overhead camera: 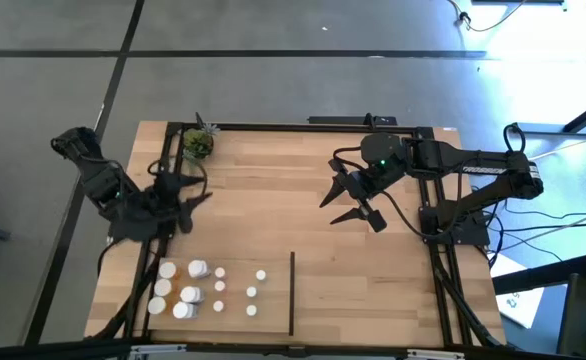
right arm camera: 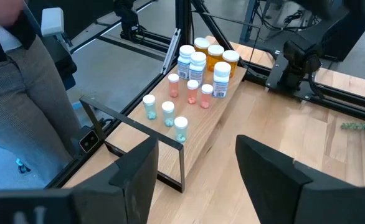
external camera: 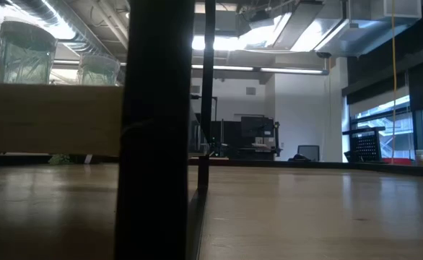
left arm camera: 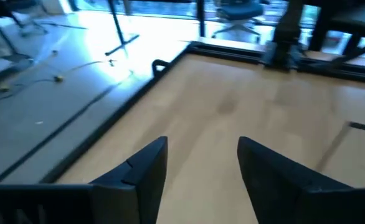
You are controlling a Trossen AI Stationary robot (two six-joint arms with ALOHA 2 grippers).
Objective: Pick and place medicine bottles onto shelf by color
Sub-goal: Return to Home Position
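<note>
Beyond the half-open right gripper (overhead camera: 328,211), white-capped white and orange medicine bottles (right arm camera: 198,68) could topple if it swings low; left gripper (left arm camera: 201,146) waits opposite, open.

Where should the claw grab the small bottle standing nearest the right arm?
Likely take the small bottle by its white cap, from straight above with the right claw: it stands upright at its row's end, bare shelf toward that arm, another bottle close behind.
</note>
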